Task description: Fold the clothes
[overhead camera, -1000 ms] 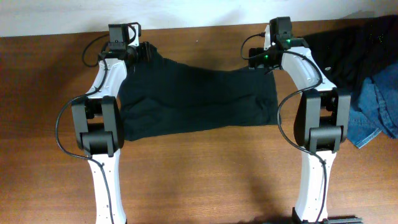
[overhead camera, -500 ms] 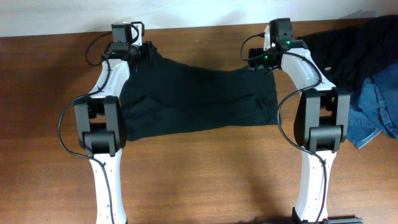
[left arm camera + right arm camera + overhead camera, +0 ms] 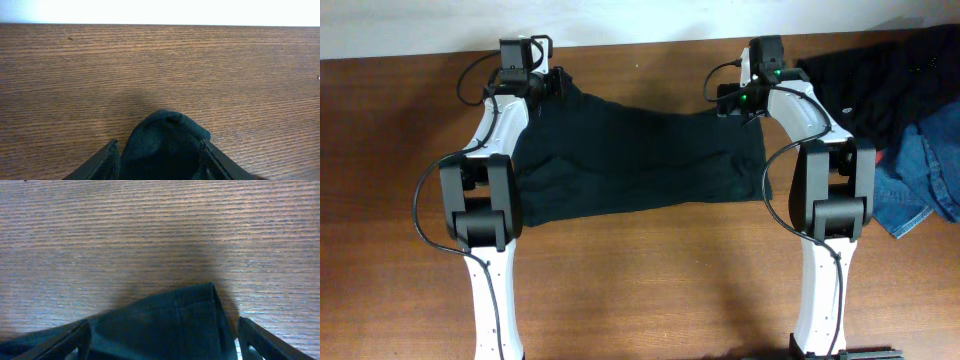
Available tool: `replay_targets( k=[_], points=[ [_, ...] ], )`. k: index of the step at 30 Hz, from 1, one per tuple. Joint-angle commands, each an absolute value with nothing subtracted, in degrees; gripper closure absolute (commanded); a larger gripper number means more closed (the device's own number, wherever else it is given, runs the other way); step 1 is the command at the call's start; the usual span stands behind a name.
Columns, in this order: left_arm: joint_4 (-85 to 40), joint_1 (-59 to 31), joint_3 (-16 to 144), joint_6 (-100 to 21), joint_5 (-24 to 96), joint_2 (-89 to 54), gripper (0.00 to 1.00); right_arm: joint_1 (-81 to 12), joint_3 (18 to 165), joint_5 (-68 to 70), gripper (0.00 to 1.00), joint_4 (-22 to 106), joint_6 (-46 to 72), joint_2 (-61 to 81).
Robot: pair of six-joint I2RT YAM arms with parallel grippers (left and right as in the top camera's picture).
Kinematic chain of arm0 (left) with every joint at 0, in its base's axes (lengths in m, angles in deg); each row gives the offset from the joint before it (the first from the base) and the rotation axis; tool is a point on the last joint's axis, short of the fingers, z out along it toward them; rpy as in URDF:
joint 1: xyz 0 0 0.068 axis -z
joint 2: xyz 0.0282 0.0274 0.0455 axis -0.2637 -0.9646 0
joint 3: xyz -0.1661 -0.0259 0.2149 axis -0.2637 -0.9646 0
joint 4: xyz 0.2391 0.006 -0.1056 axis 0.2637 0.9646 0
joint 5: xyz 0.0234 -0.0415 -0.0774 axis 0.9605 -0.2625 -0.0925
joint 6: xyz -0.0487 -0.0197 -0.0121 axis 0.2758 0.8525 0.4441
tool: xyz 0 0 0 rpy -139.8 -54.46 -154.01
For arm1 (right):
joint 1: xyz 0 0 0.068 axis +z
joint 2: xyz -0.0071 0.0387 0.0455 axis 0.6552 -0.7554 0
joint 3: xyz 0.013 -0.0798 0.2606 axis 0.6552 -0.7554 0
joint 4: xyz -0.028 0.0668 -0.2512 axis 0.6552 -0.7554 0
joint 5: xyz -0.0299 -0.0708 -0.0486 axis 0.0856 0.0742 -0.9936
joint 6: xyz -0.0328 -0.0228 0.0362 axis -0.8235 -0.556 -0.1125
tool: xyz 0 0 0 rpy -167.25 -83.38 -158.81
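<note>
Brown wooden table (image 3: 640, 290) carrying a black T-shirt (image 3: 640, 165) and a heap of other garments.

The table top is bare wood with a fine grain running left to right, plain to see in both wrist views. The black T-shirt lies across its far half as a broad, creased band. Its near edge is roughly straight, and its far left corner is drawn out to a point near the table's back edge. At the right end, apart from the shirt, a dark garment (image 3: 880, 75) lies crumpled, with a piece of blue denim (image 3: 925, 165) against its near side, reaching the frame's right edge.
</note>
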State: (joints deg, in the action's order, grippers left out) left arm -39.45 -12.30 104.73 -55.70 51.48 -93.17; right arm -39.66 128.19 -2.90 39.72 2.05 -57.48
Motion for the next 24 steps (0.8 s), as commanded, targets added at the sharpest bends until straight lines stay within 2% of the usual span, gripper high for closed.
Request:
replay_targets(
  k=[1, 7, 13, 16, 21, 23, 24],
  points=[
    [-39.16, -12.28, 105.96, -56.64, 51.33, -94.68, 0.51, -39.07, 127.16, -1.94, 0.14, 38.64, 2.66, -59.62],
    [-39.19, -12.28, 105.96, -56.64, 51.68, -94.7, 0.61, -39.07, 127.16, -1.94, 0.18, 38.05, 2.66, -59.62],
    [-39.19, -12.28, 105.96, -56.64, 53.47, -95.88, 0.61, -39.07, 127.16, -1.96, 0.2, 38.05, 2.66, -59.62],
    [-39.23, -12.28, 105.96, -56.62, 53.45, -97.21, 0.5, -39.07, 127.16, -1.96, 0.2, 38.05, 2.66, -59.64],
    [-40.06, -12.28, 105.96, -56.64, 53.45, -97.65, 0.5, -39.07, 127.16, -1.96, 0.2, 37.86, 2.66, -59.64],
    [-40.26, -12.28, 105.96, -56.64, 53.43, -97.65, 0.51, -39.07, 127.16, -1.98, 0.21, 37.86, 2.66, -59.64],
    [-40.21, -12.28, 105.96, -56.64, 53.45, -97.65, 0.55, -39.07, 127.16, -1.96, 0.23, 37.86, 2.66, -59.64]
  ],
)
